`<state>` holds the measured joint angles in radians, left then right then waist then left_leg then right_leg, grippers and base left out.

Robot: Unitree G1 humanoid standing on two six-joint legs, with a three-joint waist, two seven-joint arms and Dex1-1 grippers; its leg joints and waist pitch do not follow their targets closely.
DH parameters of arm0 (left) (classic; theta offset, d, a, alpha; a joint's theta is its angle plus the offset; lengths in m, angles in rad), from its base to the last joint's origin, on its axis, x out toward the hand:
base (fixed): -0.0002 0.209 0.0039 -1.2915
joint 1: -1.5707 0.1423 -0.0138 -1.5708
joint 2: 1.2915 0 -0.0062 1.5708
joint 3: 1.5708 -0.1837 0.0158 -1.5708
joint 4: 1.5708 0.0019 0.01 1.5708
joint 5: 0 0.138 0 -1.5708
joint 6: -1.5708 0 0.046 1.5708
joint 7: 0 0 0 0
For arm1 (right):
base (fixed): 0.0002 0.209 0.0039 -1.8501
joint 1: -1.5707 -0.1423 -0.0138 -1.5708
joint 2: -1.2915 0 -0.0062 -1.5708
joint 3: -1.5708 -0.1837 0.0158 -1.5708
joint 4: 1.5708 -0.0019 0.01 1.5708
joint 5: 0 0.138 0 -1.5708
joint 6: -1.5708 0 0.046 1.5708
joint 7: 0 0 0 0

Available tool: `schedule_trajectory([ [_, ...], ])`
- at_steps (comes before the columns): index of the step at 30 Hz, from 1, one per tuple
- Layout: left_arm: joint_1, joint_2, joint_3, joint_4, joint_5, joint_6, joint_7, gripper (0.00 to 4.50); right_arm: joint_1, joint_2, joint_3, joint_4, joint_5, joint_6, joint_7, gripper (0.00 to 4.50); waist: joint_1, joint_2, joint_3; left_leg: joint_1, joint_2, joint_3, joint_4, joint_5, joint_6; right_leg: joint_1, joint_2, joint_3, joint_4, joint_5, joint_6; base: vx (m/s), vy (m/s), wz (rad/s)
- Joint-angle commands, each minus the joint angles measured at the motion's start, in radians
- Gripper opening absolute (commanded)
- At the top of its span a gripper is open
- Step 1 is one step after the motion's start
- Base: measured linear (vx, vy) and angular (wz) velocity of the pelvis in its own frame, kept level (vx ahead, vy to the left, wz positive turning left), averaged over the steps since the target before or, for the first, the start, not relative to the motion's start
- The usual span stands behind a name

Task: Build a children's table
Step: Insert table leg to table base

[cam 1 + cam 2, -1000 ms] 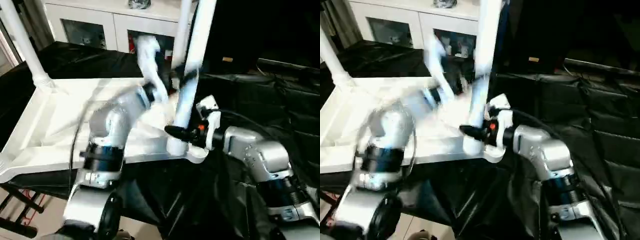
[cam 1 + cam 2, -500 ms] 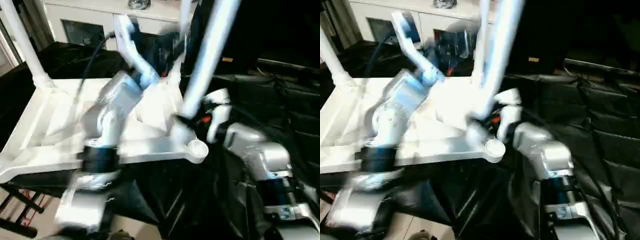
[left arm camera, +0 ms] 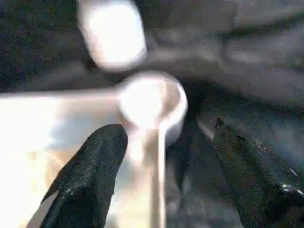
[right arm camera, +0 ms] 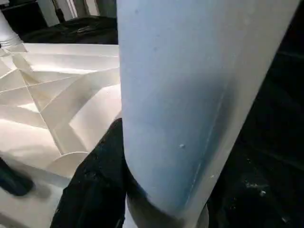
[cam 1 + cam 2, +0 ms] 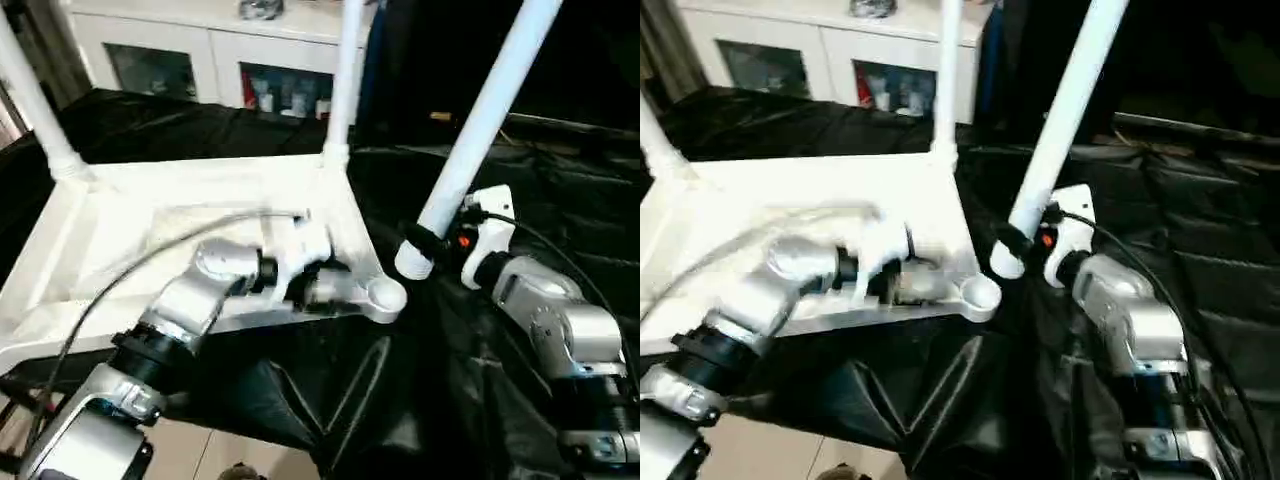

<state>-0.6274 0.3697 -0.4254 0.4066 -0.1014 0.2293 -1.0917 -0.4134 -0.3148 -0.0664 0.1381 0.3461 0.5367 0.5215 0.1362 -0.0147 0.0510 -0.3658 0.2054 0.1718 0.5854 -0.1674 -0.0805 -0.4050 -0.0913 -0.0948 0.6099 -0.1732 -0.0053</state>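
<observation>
Gripping a white tapered leg, the right pincer tilts it beside the ribbed tabletop's empty socket; left pincer open

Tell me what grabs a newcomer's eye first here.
A long white leg slants up from the right gripper, its lower end hanging just beside the tabletop's empty near corner socket. The upturned tabletop lies on black cloth, and the left gripper straddles that socket, open.

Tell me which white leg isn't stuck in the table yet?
Find the white tabletop lying upside down on the black cloth. Beside its near empty corner socket, one leg leans tilted in the right end effector. The other legs stand upright in sockets.
</observation>
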Motion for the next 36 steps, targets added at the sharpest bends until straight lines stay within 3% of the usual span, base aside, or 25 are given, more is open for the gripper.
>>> schedule_trajectory([
  [1,-0.035,0.01,-0.022,0.049,0.043,-0.017,-0.016,3.42,0.004,-0.006,0.01,-0.035,-0.005,-0.005,0.008,1.88,-0.001,0.008,-0.068,0.011,0.02,-0.006,-0.075,-0.263,-0.043,0.054,-0.057,0.051,-0.08,-0.273,-0.118,0.0,0.0,0.0],
  [3,-0.041,0.01,-0.025,0.068,0.052,-0.011,-0.01,3.24,0.006,-0.007,0.012,-0.036,-0.007,-0.007,0.009,1.88,0.0,0.008,-0.069,0.01,0.021,-0.006,-0.074,-0.247,-0.041,0.055,-0.057,0.051,-0.074,-0.238,-0.137,0.0,0.0,0.0],
  [4,-0.049,0.007,-0.024,0.094,0.062,-0.009,0.007,3.13,0.01,-0.007,0.013,-0.04,-0.006,-0.007,0.009,1.88,0.001,0.013,-0.069,0.011,0.02,-0.004,-0.072,-0.246,-0.04,0.053,-0.057,0.052,-0.075,-0.227,-0.147,0.0,0.0,0.0],
  [10,-0.073,-0.009,-0.009,0.189,0.07,-0.047,0.002,2.68,0.027,-0.006,0.027,-0.067,-0.002,0.007,0.018,1.88,0.006,0.012,-0.069,0.008,0.02,-0.005,-0.071,-0.235,-0.031,0.057,-0.06,0.051,-0.073,-0.227,-0.157,0.0,0.0,0.0],
  [16,-0.09,-0.023,0.001,0.25,0.081,-0.055,-0.001,2.13,0.029,-0.002,0.041,-0.072,-0.003,0.009,0.027,1.88,0.006,0.012,-0.067,0.01,0.02,-0.006,-0.073,-0.26,-0.03,0.054,-0.061,0.05,-0.081,-0.284,-0.143,0.0,0.0,0.0],
  [18,-0.091,-0.025,0.003,0.256,0.081,-0.057,-0.001,1.85,0.03,-0.002,0.041,-0.073,-0.002,0.01,0.028,1.88,0.006,0.012,-0.067,0.01,0.021,-0.007,-0.073,-0.256,-0.031,0.055,-0.062,0.051,-0.079,-0.271,-0.145,0.0,0.0,0.0],
  [21,-0.096,-0.038,0.02,0.272,0.062,-0.049,-0.007,1.82,0.03,-0.007,0.045,-0.079,0.004,0.015,0.033,1.88,0.006,0.011,-0.068,0.008,0.021,-0.005,-0.072,-0.238,-0.027,0.056,-0.062,0.051,-0.075,-0.237,-0.159,0.0,0.0,0.0],
  [33,-0.091,-0.044,0.028,0.297,0.073,-0.05,-0.022,0.74,0.041,-0.027,0.081,-0.102,0.013,0.058,0.088,1.88,0.007,0.009,-0.065,0.009,0.022,-0.007,-0.074,-0.266,-0.026,0.055,-0.065,0.051,-0.083,-0.302,-0.141,0.0,0.0,0.0],
  [34,-0.091,-0.045,0.03,0.297,0.072,-0.048,-0.024,0.74,0.042,-0.027,0.083,-0.102,0.012,0.058,0.089,1.88,0.007,0.004,-0.065,0.009,0.022,-0.006,-0.074,-0.261,-0.025,0.055,-0.064,0.051,-0.083,-0.3,-0.141,0.0,0.0,0.0],
  [36,-0.085,-0.045,0.035,0.294,0.069,-0.042,-0.027,0.58,0.042,-0.025,0.091,-0.097,0.002,0.051,0.086,1.88,0.007,0.007,-0.065,0.009,0.023,-0.007,-0.074,-0.256,-0.024,0.053,-0.065,0.052,-0.081,-0.294,-0.144,0.0,0.0,0.0],
])
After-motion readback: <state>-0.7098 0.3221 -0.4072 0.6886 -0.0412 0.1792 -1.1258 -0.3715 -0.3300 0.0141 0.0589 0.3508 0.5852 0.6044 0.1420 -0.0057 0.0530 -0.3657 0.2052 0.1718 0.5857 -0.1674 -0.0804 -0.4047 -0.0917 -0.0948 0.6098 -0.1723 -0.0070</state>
